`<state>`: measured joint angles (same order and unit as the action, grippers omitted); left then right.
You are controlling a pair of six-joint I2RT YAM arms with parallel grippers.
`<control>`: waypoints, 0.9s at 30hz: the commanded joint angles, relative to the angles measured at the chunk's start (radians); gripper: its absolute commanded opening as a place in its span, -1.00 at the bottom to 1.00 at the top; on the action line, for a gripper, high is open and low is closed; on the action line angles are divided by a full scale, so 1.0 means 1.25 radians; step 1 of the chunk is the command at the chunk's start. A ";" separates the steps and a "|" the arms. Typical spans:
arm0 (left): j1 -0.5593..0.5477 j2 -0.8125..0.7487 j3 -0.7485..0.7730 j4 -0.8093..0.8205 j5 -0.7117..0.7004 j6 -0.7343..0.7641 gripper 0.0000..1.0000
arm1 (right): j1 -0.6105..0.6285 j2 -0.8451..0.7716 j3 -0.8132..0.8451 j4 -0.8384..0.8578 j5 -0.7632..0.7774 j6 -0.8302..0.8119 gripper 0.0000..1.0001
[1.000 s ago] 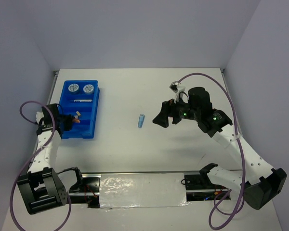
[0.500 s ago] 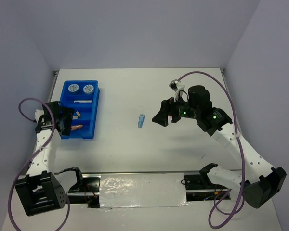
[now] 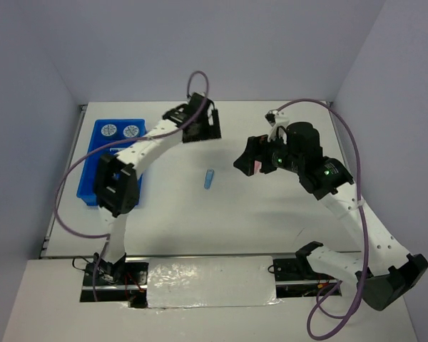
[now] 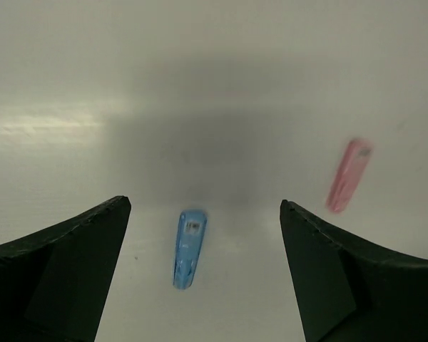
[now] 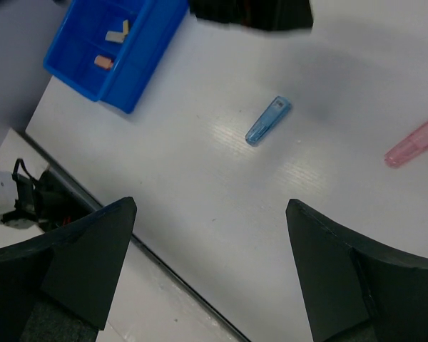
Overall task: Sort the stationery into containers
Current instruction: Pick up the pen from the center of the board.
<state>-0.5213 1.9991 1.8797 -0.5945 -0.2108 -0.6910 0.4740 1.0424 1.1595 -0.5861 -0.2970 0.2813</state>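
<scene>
The left arm has swung from the tray (image 3: 98,146) to the far middle of the table (image 3: 285,228). Its gripper (image 4: 203,206) is spread wide and holds nothing. Its wrist view shows one blue capsule (image 4: 189,239) on the table between the fingers (image 4: 57,271), and one blurred pink capsule (image 4: 348,174) ahead of one fingertip. The right gripper (image 5: 210,203), also agape and empty, hangs above both. Only the top view shows two rolls (image 3: 108,130) at the tray's far end. Only the right wrist shows one orange capsule (image 5: 103,62) and two tan blocks (image 5: 118,33) inside it.

Both arms extend forward, left end effector (image 4: 205,205) and right end effector (image 5: 212,205) spread wide.
</scene>
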 commanded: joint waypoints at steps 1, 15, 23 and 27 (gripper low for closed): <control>-0.037 0.055 0.007 -0.101 0.067 0.095 0.99 | -0.015 -0.035 0.049 -0.049 0.067 0.019 0.87; -0.100 0.092 -0.156 -0.085 0.069 0.116 0.84 | -0.028 -0.050 0.019 -0.054 0.055 0.034 0.88; -0.120 0.115 -0.194 -0.043 0.077 0.106 0.08 | -0.027 -0.039 0.035 -0.055 0.049 0.034 0.88; -0.133 0.114 -0.207 -0.045 0.066 0.100 -0.59 | -0.029 -0.040 0.036 -0.058 0.055 0.033 0.88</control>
<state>-0.6708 2.1334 1.6337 -0.6743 -0.1326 -0.5591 0.4461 0.9977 1.1687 -0.6502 -0.2317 0.3210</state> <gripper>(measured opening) 0.302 0.939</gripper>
